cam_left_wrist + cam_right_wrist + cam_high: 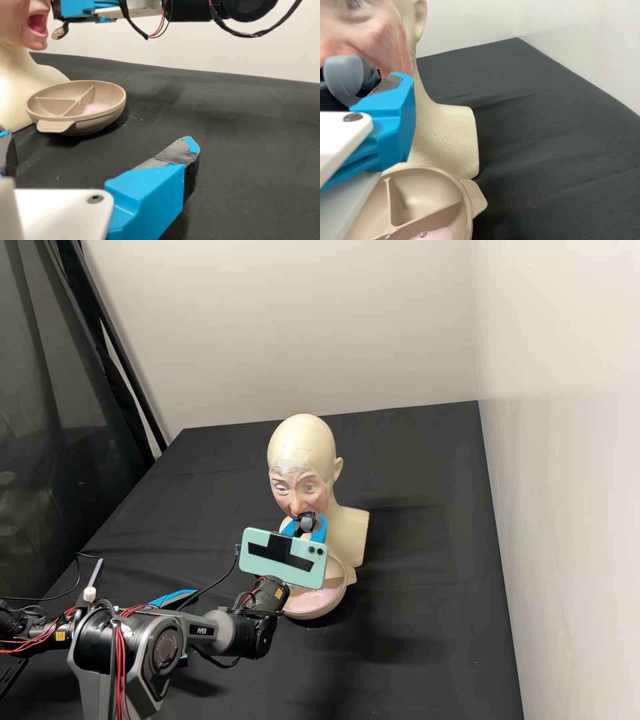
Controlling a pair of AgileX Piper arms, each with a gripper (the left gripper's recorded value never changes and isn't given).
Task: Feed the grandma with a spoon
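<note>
Clamped shut in right gripper (305,527): dark grey plastic spoon (59,32), tip at open mouth of beige mannequin grandma head (301,467). Left gripper (97,150) open, empty, low over bench. Risk: overshooting, jamming spoon against lips.
</note>
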